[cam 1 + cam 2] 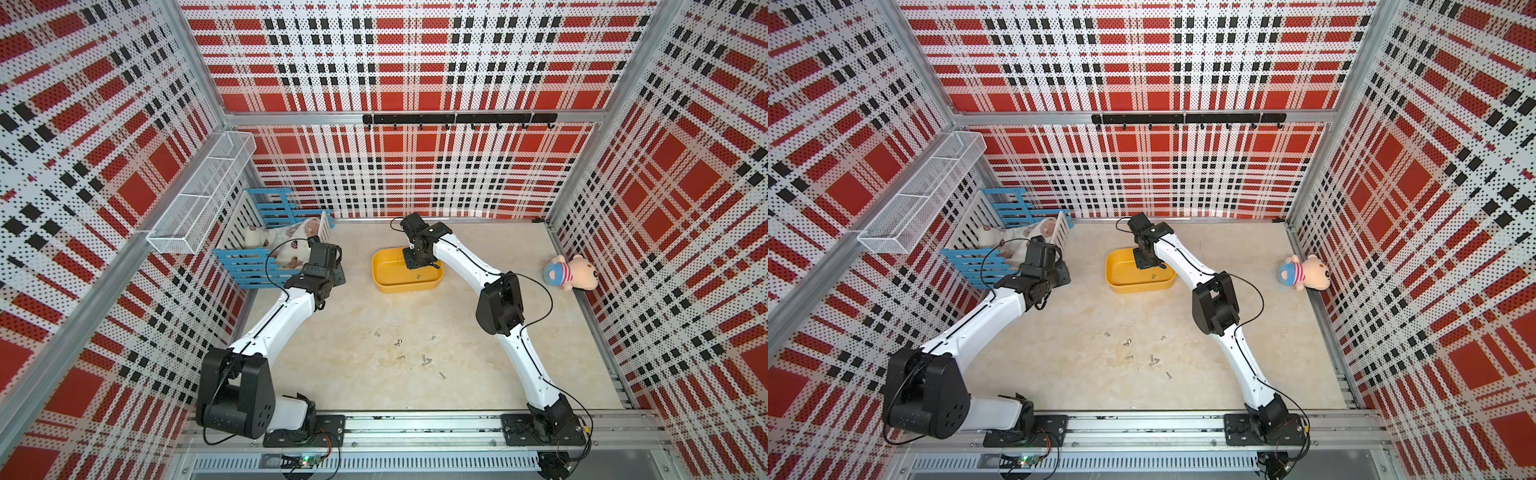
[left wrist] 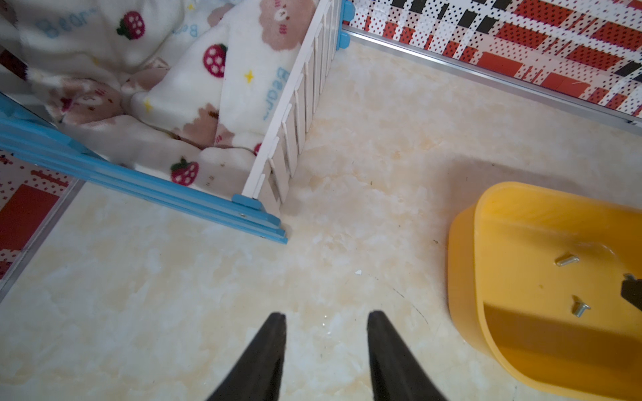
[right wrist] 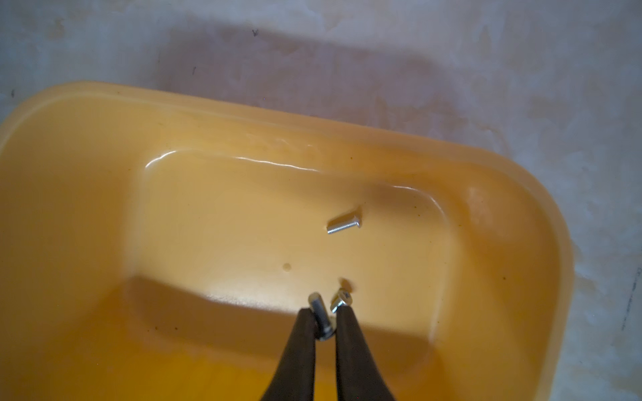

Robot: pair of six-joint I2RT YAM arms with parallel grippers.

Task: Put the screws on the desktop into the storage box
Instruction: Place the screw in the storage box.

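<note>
The yellow storage box (image 1: 384, 286) stands at the middle back of the beige desktop (image 1: 365, 316). My right gripper (image 3: 323, 310) hangs inside it, shut on one silver screw (image 3: 318, 307). Two more screws (image 3: 344, 224) lie on the box floor, one right by the fingertips. From above, the right gripper (image 1: 419, 259) hides its own tips. Several screws (image 1: 426, 360) lie scattered on the desktop in front, seen in both top views (image 1: 1152, 360). My left gripper (image 2: 326, 317) is open and empty over bare desktop, between the crate and the storage box (image 2: 465, 277).
A blue-and-white slatted crate (image 1: 245, 270) holding a printed plush blanket (image 2: 208, 86) stands at the back left, close to my left gripper (image 1: 332, 266). A white wire-mesh basket (image 1: 199, 199) hangs on the left wall. A plush pig (image 1: 571, 272) lies at the right edge.
</note>
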